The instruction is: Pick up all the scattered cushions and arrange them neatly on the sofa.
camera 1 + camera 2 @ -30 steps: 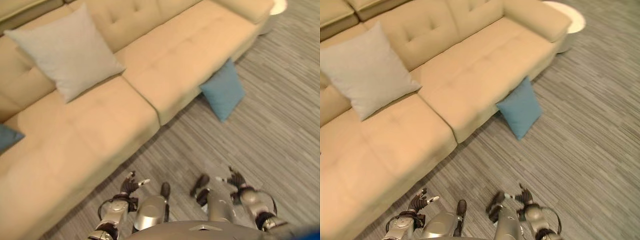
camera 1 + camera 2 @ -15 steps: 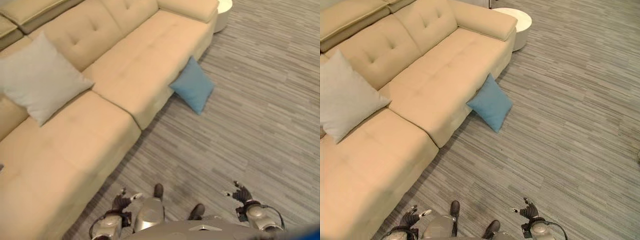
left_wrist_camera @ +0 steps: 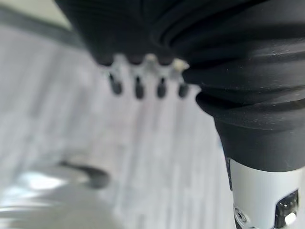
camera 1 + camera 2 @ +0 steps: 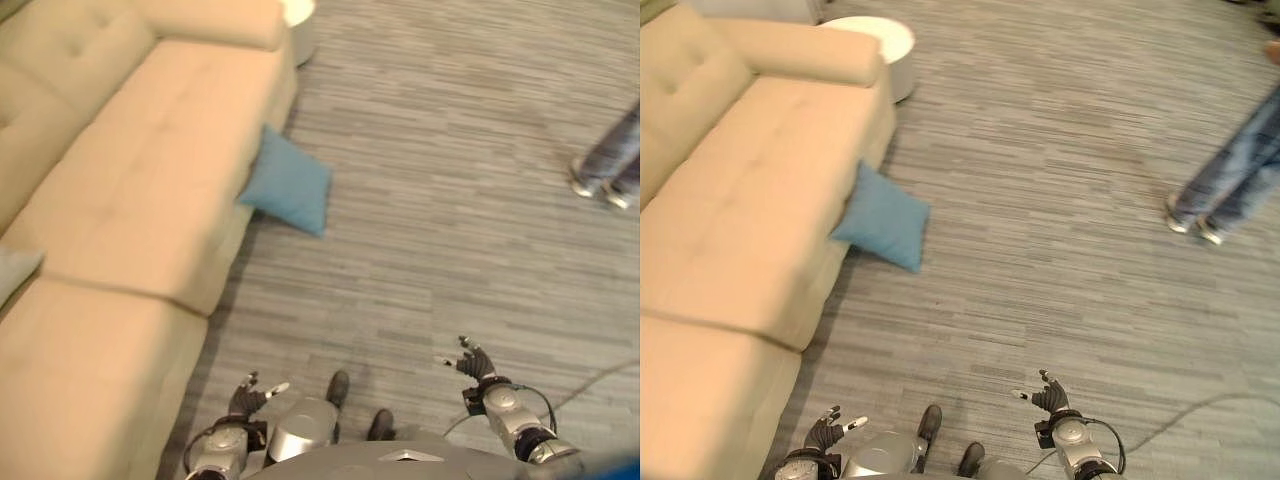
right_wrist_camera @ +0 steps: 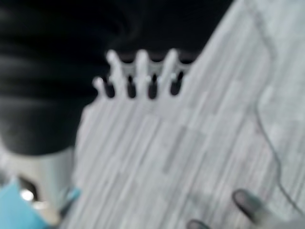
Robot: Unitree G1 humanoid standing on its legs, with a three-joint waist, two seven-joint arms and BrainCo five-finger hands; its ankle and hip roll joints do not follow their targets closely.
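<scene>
**Inspector:** Left eye view, please.

**Assistant:** A blue cushion (image 4: 288,190) stands on the grey striped floor (image 4: 450,200), leaning against the front of the beige sofa (image 4: 120,200). A corner of a pale grey cushion (image 4: 14,270) lies on the sofa seat at the picture's edge. The left hand (image 4: 247,396) is low, near the sofa's front, fingers relaxed and holding nothing. The right hand (image 4: 475,364) is low on the other side, fingers spread, also holding nothing. Both are well apart from the blue cushion.

**Inspector:** Right eye view?

**Assistant:** Same layout. A round white side table (image 4: 880,42) stands just beyond the sofa's armrest. A person's legs (image 4: 1230,180) in jeans and light shoes stand on the floor, well away from the sofa.

**Inspector:** Left wrist view?

**Assistant:** The left hand's fingers (image 3: 137,86) hang straight over bare floor, nothing in them.

**Inspector:** Right wrist view?

**Assistant:** The right hand's fingers (image 5: 141,71) are extended over the floor, released.
</scene>
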